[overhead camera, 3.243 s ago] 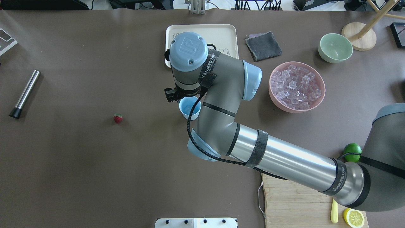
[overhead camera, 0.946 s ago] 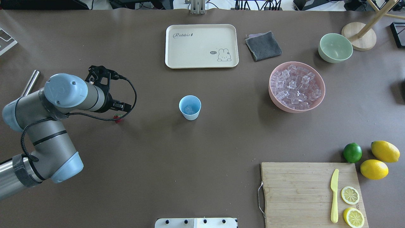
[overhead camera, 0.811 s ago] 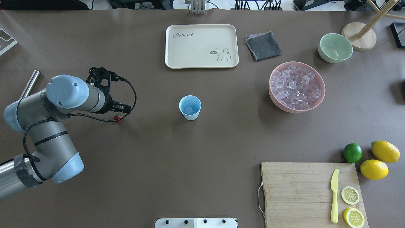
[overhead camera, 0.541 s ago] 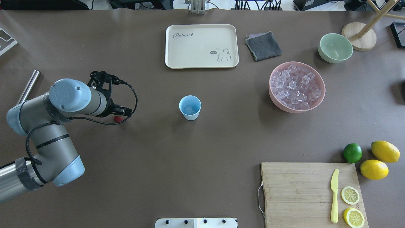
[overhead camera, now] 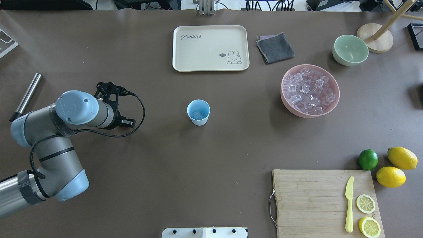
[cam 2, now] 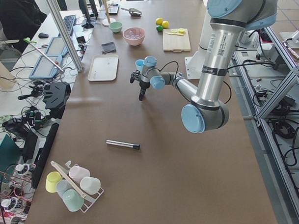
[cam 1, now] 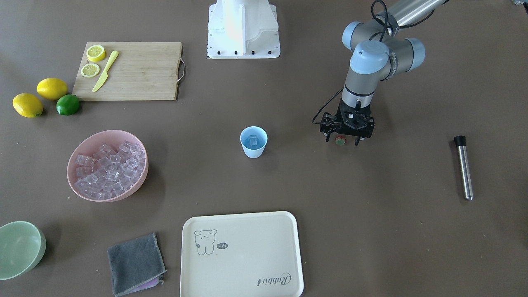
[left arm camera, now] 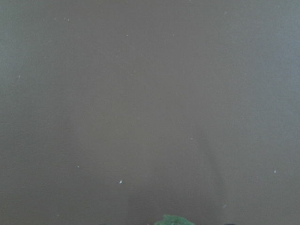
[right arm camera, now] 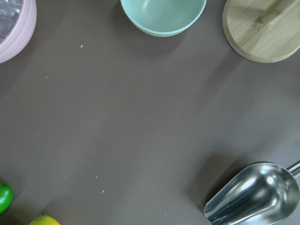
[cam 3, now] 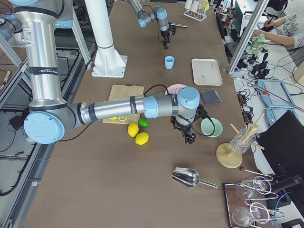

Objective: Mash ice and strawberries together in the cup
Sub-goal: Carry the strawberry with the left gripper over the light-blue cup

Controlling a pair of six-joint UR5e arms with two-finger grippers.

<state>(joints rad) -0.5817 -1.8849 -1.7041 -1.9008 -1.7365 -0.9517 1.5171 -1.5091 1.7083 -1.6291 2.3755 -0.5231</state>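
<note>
The light-blue cup (cam 1: 253, 147) (overhead camera: 198, 119) stands mid-table with ice (cam 1: 253, 140) (overhead camera: 197, 114) in it. The tiny red strawberry (cam 1: 340, 140) lies on the table, well to the cup's side. My left gripper (cam 1: 342, 140) (overhead camera: 125, 123) is open and down at the table, one finger on each side of the berry, with a gap on both sides. In the overhead view the gripper hides the berry. Its green top (left arm camera: 173, 220) shows at the left wrist view's bottom edge. My right gripper (cam 3: 190, 137) shows only in the exterior right view, near the pale green bowl; I cannot tell whether it is open.
A pink bowl (cam 1: 138, 185) (overhead camera: 335, 102) full of ice cubes stands right of the cup in the overhead view. A metal muddler (cam 1: 463, 167) (overhead camera: 28, 96) lies at the left. A cream tray (overhead camera: 178, 49), grey cloth (overhead camera: 275, 48), green bowl (overhead camera: 350, 49), cutting board (overhead camera: 310, 198), lime and lemons are around.
The right arm has left the cup, where it was 3.2 s ago. My left arm came in and, over the last second, has moved down over the strawberry, which the overhead view no longer shows.
</note>
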